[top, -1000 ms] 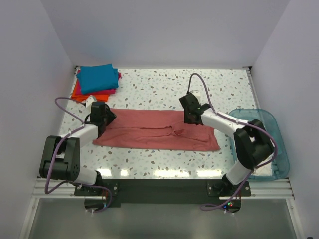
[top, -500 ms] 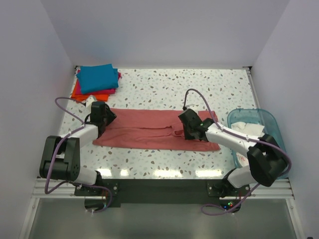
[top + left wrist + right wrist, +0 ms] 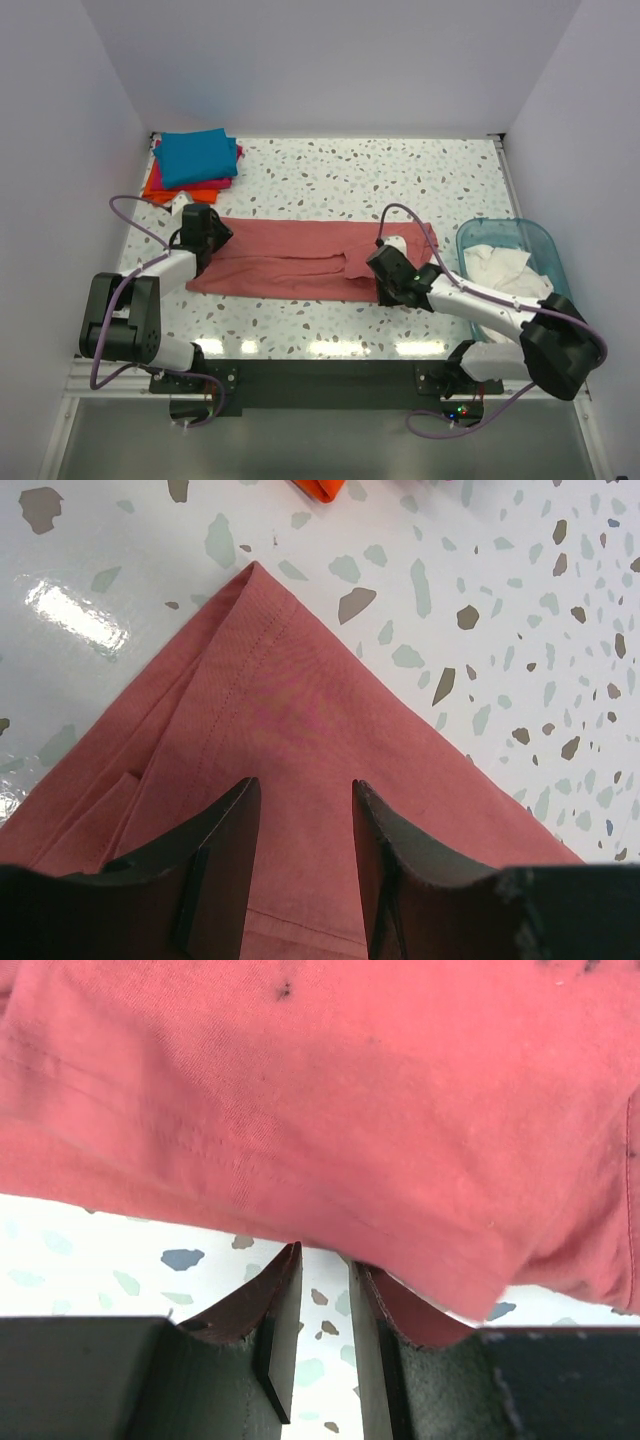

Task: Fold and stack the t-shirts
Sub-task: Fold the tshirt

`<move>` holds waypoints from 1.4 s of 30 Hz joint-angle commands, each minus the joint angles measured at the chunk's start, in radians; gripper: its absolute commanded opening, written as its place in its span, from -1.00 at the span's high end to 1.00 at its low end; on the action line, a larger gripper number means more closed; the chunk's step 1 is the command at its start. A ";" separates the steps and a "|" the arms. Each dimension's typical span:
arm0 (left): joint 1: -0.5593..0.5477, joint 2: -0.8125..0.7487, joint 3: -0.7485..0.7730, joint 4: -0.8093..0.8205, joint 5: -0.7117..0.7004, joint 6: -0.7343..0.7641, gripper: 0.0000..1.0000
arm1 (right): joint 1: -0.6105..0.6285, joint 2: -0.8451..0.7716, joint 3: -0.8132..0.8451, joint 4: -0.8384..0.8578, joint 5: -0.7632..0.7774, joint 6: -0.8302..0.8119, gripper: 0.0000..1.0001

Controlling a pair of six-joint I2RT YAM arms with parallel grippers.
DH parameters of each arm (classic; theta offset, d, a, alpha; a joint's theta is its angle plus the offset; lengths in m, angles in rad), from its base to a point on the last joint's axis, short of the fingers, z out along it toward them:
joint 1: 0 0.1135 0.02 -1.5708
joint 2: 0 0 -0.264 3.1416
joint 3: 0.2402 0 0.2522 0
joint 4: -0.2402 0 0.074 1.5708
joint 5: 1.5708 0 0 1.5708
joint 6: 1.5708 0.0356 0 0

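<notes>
A large salmon-red t-shirt [image 3: 300, 260] lies as a long flat band across the table. My left gripper [image 3: 210, 235] is open and stands over its left end; in the left wrist view [image 3: 305, 785] the fingers straddle flat cloth [image 3: 290, 710] near a corner. My right gripper [image 3: 381, 266] is at the shirt's near edge on the right. In the right wrist view [image 3: 325, 1255] its jaws are a narrow gap apart with bare table between them, their tips at the hem [image 3: 330, 1110]. Teal-blue [image 3: 198, 157], magenta-pink [image 3: 236, 161] and orange [image 3: 178, 187] folded shirts are stacked at the back left.
A translucent blue plastic tub [image 3: 548, 262] holding white cloth [image 3: 497, 266] stands at the right edge. The speckled table [image 3: 330, 175] is walled on three sides. A purple cable [image 3: 130, 205] loops beside the left arm. An orange corner [image 3: 325, 488] shows in the left wrist view.
My right arm has swung from the shirt's far edge back to its near edge, uncovering the tub. The left arm has not moved.
</notes>
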 commanded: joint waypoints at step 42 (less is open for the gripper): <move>-0.319 -0.065 -0.180 -0.092 -0.103 -0.150 0.41 | -0.439 1.058 1.265 -0.209 -0.079 -0.212 0.33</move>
